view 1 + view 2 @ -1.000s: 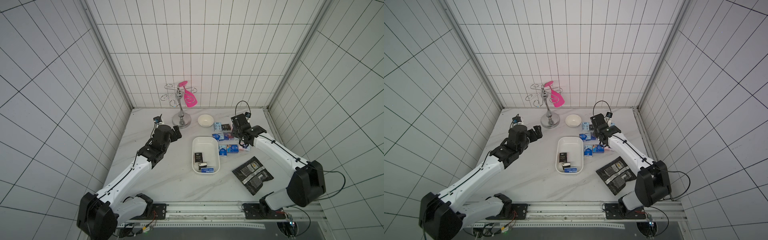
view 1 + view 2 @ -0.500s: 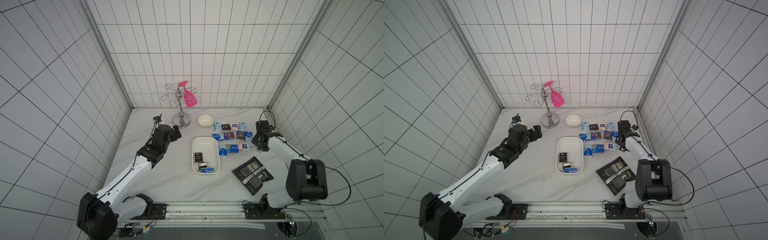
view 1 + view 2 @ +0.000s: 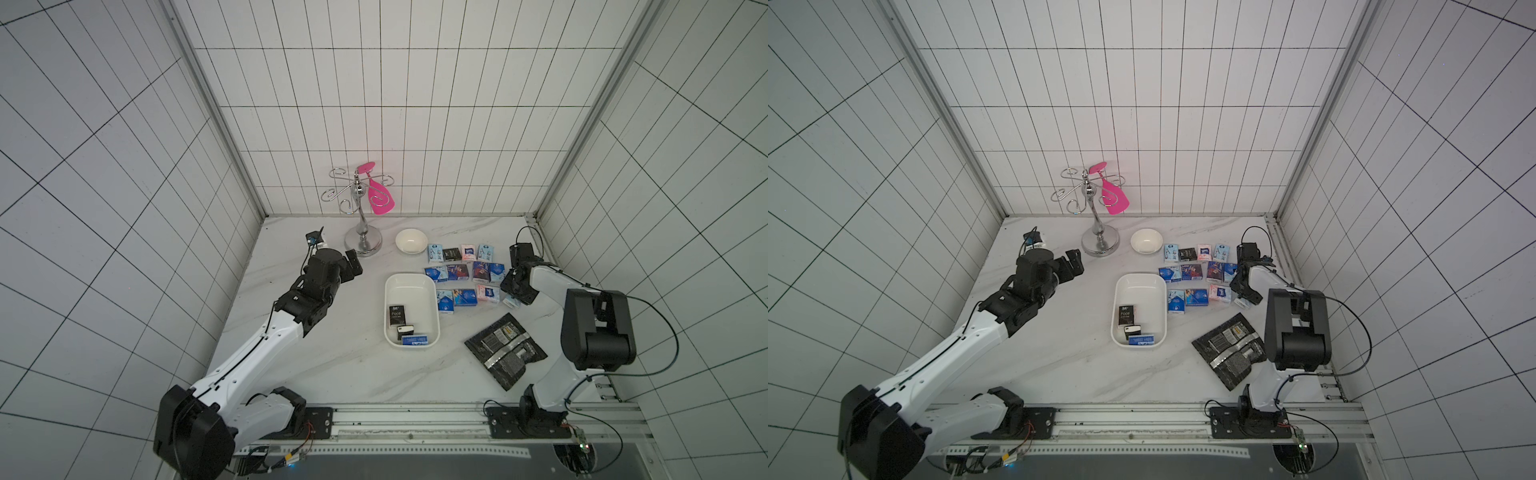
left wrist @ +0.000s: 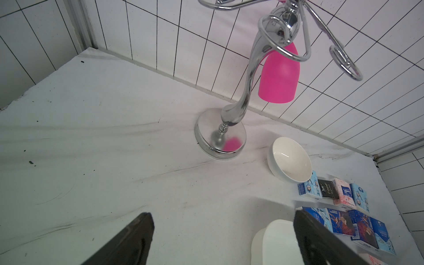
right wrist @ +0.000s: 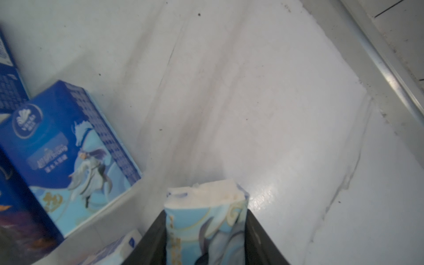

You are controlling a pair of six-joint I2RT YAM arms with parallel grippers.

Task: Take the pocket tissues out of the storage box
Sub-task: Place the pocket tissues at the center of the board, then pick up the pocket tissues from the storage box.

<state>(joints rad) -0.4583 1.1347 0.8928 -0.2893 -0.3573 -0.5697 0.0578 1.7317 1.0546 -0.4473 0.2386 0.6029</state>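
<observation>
Box (image 3: 411, 291): three packets (image 3: 397, 316) inside. Eleven more on worktop (image 3: 332, 357), right of box, three rows. Right pincer (image 5: 205, 220) clamped on one packet (image 5: 206, 206), further right of box. Left pincer (image 4: 222, 214) apart, left of box.

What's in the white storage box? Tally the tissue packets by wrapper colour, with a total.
Black packets: 2 (the second one shows a white face)
Blue packet: 1
Total in the storage box: 3
</observation>
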